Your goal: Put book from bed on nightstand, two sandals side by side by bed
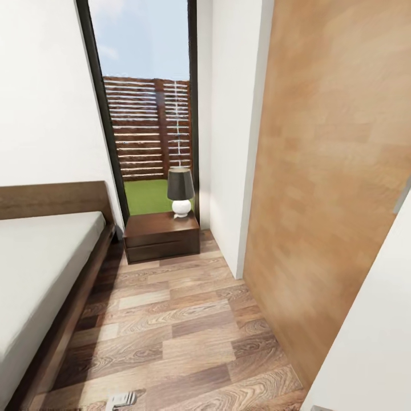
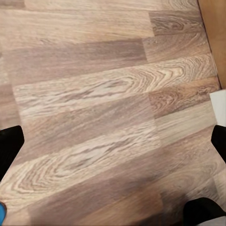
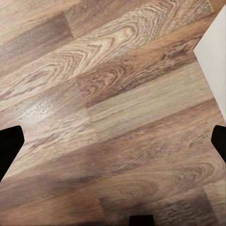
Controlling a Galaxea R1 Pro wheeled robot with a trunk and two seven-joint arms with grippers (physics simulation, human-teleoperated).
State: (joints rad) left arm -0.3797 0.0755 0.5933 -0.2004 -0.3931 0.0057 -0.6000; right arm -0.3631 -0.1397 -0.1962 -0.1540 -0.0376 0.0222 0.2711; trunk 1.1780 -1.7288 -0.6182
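Observation:
The bed [image 1: 40, 268], with its pale grey mattress and dark wooden frame, runs along the left of the head view. The mattress part in view is bare, and the book is out of view. A low dark brown nightstand [image 1: 161, 235] stands beyond the bed's head corner, under the window. My left gripper [image 2: 113, 141] hangs open over bare plank floor, its black fingertips [image 2: 9, 146] far apart. A sliver of bright blue [image 2: 1, 213] at that picture's corner may be a sandal. My right gripper [image 3: 113, 141] is open too, with only floor between its fingers.
A lamp [image 1: 180, 191] with a dark shade stands on the nightstand. A tall dark-framed window [image 1: 145, 114] is behind it. A brown wooden door [image 1: 331, 171] and a white wall corner [image 1: 228, 142] close the right side. A floor strip [image 1: 171, 319] lies between bed and door.

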